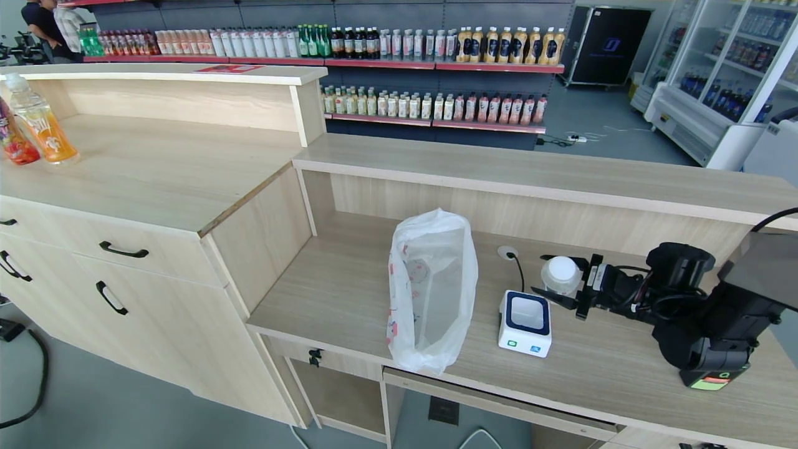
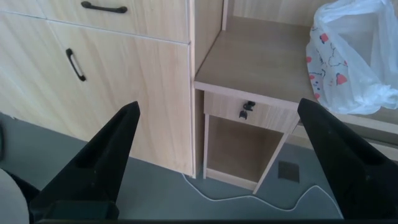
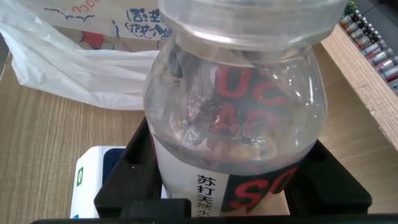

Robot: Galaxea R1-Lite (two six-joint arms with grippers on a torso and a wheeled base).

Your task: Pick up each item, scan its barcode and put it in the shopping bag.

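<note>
My right gripper (image 1: pixel 540 274) is clamped on a clear bottle (image 1: pixel 560 274), held just behind and right of the scanner (image 1: pixel 525 322). The right wrist view adds the bottle's red-and-black label (image 3: pixel 249 186), with a corner of the scanner showing past it. The bag (image 1: pixel 432 290) stands open just left of the scanner. The left wrist view shows my left gripper (image 2: pixel 219 109) spread wide, high before the counter (image 2: pixel 261 62) front, well left of the scanner.

Light wood worktop (image 1: pixel 336 293); cabinet fronts (image 1: pixel 162 280) with black handles (image 1: pixel 123 251) alongside; stocked drink shelves (image 1: pixel 436 64) behind; glass-door fridge (image 1: pixel 717 93) at right.
</note>
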